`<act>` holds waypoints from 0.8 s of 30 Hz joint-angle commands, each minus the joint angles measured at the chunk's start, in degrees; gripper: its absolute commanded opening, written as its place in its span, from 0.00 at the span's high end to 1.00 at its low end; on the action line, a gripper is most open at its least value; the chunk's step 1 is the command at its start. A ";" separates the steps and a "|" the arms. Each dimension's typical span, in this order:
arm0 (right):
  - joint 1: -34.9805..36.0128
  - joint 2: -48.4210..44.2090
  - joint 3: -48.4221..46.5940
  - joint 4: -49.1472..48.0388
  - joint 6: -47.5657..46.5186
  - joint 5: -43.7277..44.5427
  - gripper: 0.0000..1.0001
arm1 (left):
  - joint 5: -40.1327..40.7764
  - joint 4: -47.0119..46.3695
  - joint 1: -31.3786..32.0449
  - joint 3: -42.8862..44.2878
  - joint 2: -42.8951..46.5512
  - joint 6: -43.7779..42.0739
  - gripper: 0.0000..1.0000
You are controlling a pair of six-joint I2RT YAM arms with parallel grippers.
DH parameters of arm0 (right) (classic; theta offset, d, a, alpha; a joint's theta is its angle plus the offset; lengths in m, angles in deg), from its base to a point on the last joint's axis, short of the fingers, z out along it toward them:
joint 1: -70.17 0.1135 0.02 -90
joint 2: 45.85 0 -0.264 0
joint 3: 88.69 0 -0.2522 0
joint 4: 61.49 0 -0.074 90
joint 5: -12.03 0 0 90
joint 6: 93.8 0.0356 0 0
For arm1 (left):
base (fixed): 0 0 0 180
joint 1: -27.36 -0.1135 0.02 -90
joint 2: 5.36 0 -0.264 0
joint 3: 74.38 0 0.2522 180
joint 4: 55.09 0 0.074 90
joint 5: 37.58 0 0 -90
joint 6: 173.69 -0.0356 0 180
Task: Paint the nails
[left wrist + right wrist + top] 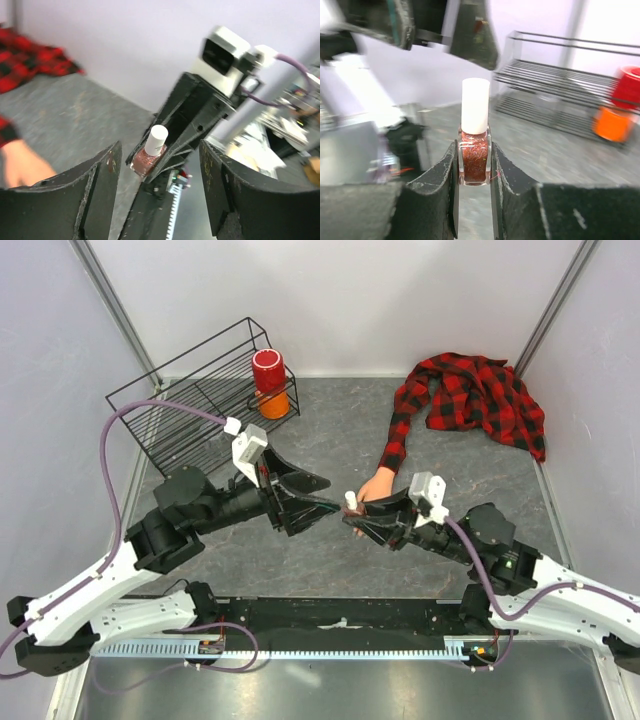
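Here, table: grey, mottled, filling the middle of the top view between pale walls.
Wire rack: black, upper left of the top view, lying on the table.
Plaid shirt: red and black, bunched at upper right, one sleeve running down toward the centre.
Left claw: spread wide and empty, its tips aimed at the bottle from the left of centre.
Right claw: pressed onto the glass body of the polish bottle, holding it upright with the cap clear above the fingers.
Cups: red cup stacked on orange cup at the right end of the rack.
Mannequin hand: pale peach, coming out of the sleeve at the centre of the top view, just behind the right claw.
Polish bottle: tiny, glittery red-brown fill, white cap on.
Nails: at the fingertips of the mannequin hand; too small to make out, and the right claw partly covers that spot.
Handling, nails: probably hard and smooth, on a light hand that could slide if pushed; they want a light brush touch, not a grip.
Handling, bottle: likely light, slick and breakable glass; the cap's sides look like the place for the left claw to pinch and twist.
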 commanded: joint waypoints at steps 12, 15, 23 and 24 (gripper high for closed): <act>-2.63 -0.13 -3.02 -2.62 8.92 -20.84 1.00 | -30.75 -13.93 -2.73 1.39 -7.34 0.79 0.59; -2.90 -0.75 -2.76 -2.62 8.92 -19.87 1.00 | -30.49 -12.96 -2.73 1.04 -6.64 0.35 0.55; -3.16 -0.58 -2.67 -2.36 8.83 -17.94 1.00 | -28.12 -10.59 -2.73 1.92 -7.07 -1.14 0.73; -3.16 -0.49 -2.93 -2.27 8.66 -17.06 1.00 | -26.81 -9.72 -2.82 2.27 -7.25 -1.41 0.85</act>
